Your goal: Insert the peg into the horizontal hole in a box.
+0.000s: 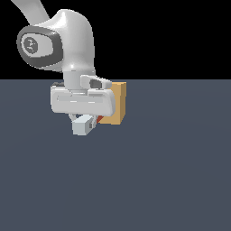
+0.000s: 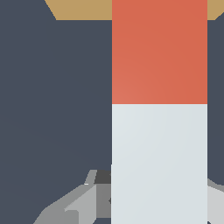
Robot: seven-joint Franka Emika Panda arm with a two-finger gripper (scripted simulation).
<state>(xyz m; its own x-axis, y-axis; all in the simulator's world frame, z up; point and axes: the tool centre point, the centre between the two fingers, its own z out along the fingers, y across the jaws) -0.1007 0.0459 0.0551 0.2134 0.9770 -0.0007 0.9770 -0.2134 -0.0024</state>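
Gripper (image 1: 85,124) low over dark slate floor (image 1: 158,180), hanging under white hand housing (image 1: 81,101) of arm (image 1: 67,36). Clenched on the peg (image 2: 159,109): in wrist view, grey fingers (image 2: 74,205) pressed against the pale section from either side, the bar running straight out between them. In exterior view, only a pale grey block at the fingertips and a sliver of orange-red (image 1: 98,119) visible; rest of the bar hidden behind hand.

Peg layout, wrist view: pale grey-white half nearest the fingers, orange-red half leading away toward the box (image 2: 78,8). Colour change roughly midway along the visible length. Red end crossing the box's near edge in that picture; cannot tell whether tip touching, inside, or just short.

Box in exterior view (image 1: 116,103): tan-orange cube resting on floor, just beside hand housing on the exterior view's right, partly overlapped by it. Red tip pointing at lower part of the face turned toward gripper. Hole not visible in either view; hidden by peg in wrist view, by hand in exterior view.

Peg held roughly level, aligned toward cube.
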